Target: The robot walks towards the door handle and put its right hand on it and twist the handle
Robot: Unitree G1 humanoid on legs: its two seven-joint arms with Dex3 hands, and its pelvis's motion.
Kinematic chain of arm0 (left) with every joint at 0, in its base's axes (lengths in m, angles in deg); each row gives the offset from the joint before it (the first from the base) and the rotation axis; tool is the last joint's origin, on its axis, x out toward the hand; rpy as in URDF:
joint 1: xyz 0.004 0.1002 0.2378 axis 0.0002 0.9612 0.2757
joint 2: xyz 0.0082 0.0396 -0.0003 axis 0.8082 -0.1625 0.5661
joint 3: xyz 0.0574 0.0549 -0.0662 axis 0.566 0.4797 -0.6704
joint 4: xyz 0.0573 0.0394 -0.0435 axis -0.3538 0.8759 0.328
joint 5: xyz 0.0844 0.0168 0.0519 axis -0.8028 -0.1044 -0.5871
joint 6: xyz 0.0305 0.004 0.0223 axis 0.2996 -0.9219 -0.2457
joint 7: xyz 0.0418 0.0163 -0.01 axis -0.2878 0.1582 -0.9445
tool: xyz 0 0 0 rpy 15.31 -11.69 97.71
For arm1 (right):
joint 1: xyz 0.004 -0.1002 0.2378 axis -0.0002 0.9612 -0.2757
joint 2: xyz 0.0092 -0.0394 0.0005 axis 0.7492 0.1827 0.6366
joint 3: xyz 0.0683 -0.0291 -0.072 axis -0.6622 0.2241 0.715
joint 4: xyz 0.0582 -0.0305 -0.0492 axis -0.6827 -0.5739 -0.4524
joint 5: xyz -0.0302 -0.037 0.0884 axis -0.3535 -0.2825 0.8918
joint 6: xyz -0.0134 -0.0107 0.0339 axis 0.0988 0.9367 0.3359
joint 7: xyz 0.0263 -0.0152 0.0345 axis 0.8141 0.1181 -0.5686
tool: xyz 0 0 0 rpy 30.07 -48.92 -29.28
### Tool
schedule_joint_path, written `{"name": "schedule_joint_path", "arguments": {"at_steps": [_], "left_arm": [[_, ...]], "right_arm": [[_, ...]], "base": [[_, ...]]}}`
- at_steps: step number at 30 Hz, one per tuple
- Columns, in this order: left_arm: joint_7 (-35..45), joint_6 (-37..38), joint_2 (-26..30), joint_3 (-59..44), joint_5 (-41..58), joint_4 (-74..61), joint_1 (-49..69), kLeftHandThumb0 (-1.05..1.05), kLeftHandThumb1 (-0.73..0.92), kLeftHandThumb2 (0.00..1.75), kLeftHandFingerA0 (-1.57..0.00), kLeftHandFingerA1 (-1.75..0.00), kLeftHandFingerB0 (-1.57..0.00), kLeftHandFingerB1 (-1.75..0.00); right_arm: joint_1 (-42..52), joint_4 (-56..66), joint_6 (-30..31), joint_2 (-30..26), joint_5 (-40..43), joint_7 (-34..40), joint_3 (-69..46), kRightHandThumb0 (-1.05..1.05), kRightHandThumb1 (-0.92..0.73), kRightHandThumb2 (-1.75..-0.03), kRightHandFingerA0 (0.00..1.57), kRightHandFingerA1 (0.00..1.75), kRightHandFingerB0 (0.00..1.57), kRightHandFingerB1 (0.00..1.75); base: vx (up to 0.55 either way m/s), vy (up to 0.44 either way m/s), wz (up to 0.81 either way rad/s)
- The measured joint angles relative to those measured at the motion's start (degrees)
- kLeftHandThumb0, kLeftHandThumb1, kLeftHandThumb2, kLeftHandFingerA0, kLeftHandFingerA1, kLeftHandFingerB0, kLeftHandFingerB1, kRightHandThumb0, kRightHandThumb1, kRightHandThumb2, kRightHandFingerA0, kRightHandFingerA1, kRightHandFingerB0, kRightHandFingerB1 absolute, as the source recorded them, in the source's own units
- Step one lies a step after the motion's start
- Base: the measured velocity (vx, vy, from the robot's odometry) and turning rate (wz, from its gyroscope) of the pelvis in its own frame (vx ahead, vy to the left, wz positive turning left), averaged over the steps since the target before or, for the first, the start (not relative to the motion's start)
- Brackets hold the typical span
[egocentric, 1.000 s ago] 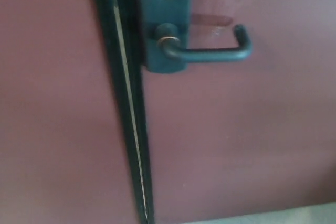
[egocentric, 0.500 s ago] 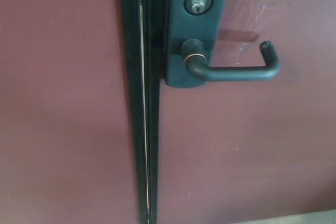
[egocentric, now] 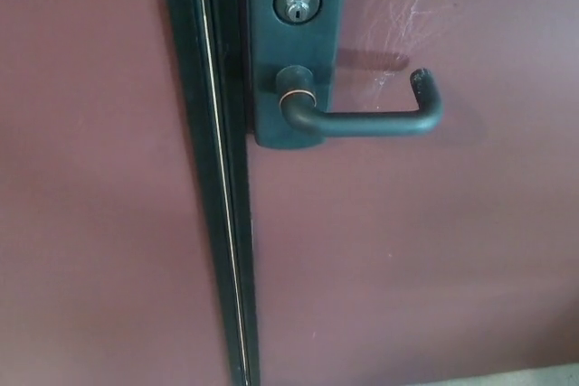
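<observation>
Maroon door panels fill the head view, split by a dark vertical seam [egocentric: 217, 178] that runs from the top edge to the bottom edge, left of centre, with a thin pale line along it. Just right of that seam, a dark backplate [egocentric: 294, 47] is mounted on the right-hand door [egocentric: 407, 250], reaching from the top edge of the frame down to a point a little below the lever's pivot. A round keyhole cylinder [egocentric: 297, 4] is set in the upper part of the plate. Below it, the door handle [egocentric: 362, 119] is fixed by a round hub ringed with a thin copper-coloured band; from there the lever is seen extending level to the right, and its far end is bent back towards the door surface. Faint pale scratches [egocentric: 407, 15] are visible on the door above the lever. A strip of lighter floor [egocentric: 534, 375] is shown at the bottom right corner. Neither of the robot's 2 hands appears in the frame, so nothing can be said of their fingers, and the handle is touched by nothing.
</observation>
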Motion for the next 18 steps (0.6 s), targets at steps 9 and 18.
{"name": "schedule_joint_path", "arguments": {"at_steps": [9, 18], "left_arm": [[0.0, 0.0, 0.2, 0.2, -0.1, 0.0, -0.2, -0.25, 0.53, 0.64, -0.54, -0.47, -0.43, -0.42], [0.0, 0.0, 0.2, 0.2, -0.1, 0.1, -0.3, -0.25, 0.54, 0.64, -0.53, -0.47, -0.43, -0.42]], "right_arm": [[6.9, 19.2, -0.8, -0.2, 6.8, -5.5, -10.3, -0.40, -0.50, -0.70, 0.57, 0.53, 0.41, 0.46], [15.0, 41.1, -0.2, -1.9, 12.1, -9.7, -15.8, -0.58, -0.49, -0.82, 0.53, 0.52, 0.38, 0.47]], "base": [[0.00, 0.000, 0.00], [0.00, 0.000, 0.00]]}}
